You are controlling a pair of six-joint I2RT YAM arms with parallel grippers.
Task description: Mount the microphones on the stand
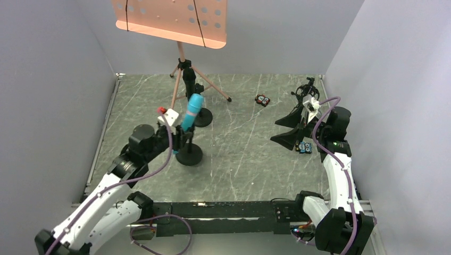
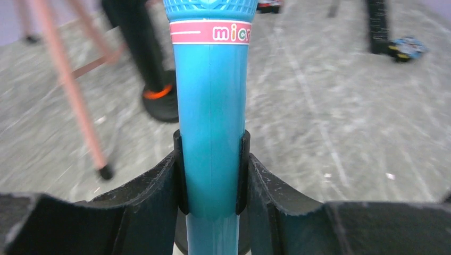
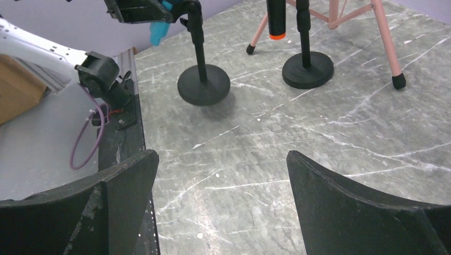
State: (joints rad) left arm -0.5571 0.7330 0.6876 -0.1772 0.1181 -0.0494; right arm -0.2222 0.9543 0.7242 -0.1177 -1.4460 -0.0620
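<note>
Left gripper (image 2: 211, 175): jaws clamped on cyan microphone (image 2: 211, 95).
Right gripper (image 3: 220, 202): jaws wide, empty.
Stands, from above: cyan microphone at near stand (image 1: 189, 154), not yet released; orange-ringed microphone (image 1: 189, 79) mounted on far stand (image 1: 202, 117); 1 microphone likely left.

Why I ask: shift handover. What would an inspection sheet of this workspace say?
Surface: grey marbled table, no spill seen.
Job's things: cyan microphone held at the near stand, seating unclear; black microphone with orange ring at the far stand; third microphone not made out.
Clutter: toy blocks, pink music stand.
Grippers: left gripper jaws shut on cyan microphone; right gripper jaws open, empty.
Cables: purple cables along both arms.
Surroundings: grey walls.
</note>
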